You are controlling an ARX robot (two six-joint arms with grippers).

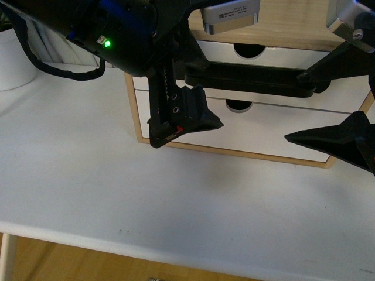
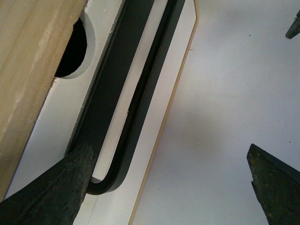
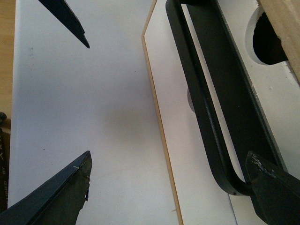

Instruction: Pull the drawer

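The drawer [image 1: 281,58] is the upper one in a small wooden cabinet: white front, half-round notch [image 1: 249,51], long black bar handle [image 1: 252,79]. My left gripper [image 1: 187,96] is open at the handle's left end. In the left wrist view one finger [image 2: 61,187] lies against the bend of the handle [image 2: 140,93], and the other finger [image 2: 274,183] hangs over the table. My right gripper [image 1: 328,108] is open at the handle's right end. There one finger [image 3: 274,192] touches the handle [image 3: 206,108] at its bend, and the other [image 3: 56,197] is over the table.
Below sits a plain white drawer front [image 1: 263,132] without a handle. The cabinet stands on a white table [image 1: 146,199], whose front edge [image 1: 176,252] is near. A grey part of my own arm hangs over the cabinet top. A white object [image 1: 12,58] stands at the far left.
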